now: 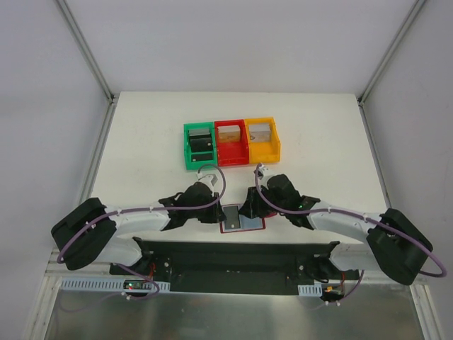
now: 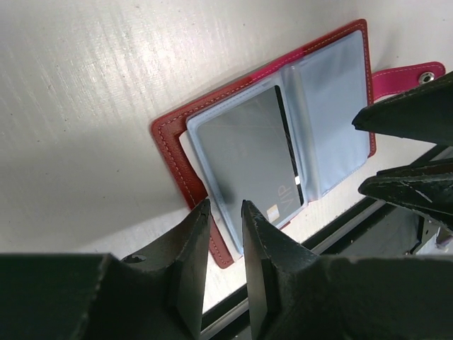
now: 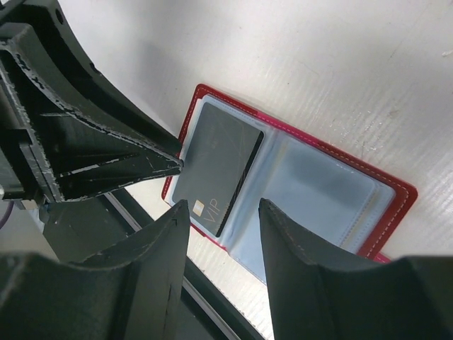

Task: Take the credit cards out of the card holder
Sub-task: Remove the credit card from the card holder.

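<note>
Card holder open on table, card in left half, bins behind

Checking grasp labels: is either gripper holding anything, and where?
Right gripper holds nothing, jaws open above the card holder. Left gripper nearly closed by the dark card, at its edge; whether it pinches cannot be told.

We see the left arm and the right arm built alike, with white shells between bulky black joint housings. A purple cable runs along each arm in loose loops. By each base sits a small board with red and green lights. The fingers are matte black wedges with rough edges.
</note>
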You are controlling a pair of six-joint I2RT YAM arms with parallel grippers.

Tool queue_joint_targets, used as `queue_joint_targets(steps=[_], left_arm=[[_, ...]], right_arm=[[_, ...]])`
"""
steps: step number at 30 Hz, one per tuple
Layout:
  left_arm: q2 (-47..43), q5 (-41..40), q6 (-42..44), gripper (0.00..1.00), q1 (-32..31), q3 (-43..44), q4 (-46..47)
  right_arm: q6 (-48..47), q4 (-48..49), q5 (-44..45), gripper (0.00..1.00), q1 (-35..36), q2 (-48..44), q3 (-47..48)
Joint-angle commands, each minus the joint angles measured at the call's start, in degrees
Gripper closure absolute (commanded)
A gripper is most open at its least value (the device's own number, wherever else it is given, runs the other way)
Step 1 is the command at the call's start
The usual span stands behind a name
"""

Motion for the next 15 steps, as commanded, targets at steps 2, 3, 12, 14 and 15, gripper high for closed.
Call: queue_joint_targets(steps=[2, 3, 12, 14, 15], left_arm=[[1.7, -1.8, -0.6, 0.77, 0.0, 2.1, -1.5], [1.7, -1.9, -0.5, 0.77, 0.1, 2.2, -1.6], [3.5, -2.3, -0.2, 0.8, 0.1, 3.0, -1.5], [3.9, -2.5, -0.2, 0.81, 0.0, 3.0, -1.8], [4.1, -2.7, -0.1, 0.82, 0.0, 3.1, -2.1]], right_arm=[[2.2, 5.2, -2.9, 0.54, 0.2, 1.8, -0.7], [2.4, 5.5, -3.0, 0.53, 0.2, 1.9, -0.7], [4.0, 8.7, -4.5, 0.53, 0.2, 4.9, -1.2], [4.3, 9.4, -4.6, 0.53, 0.3, 5.5, -1.4], [4.5, 9.8, -4.7, 0.53, 0.2, 5.8, -1.4]])
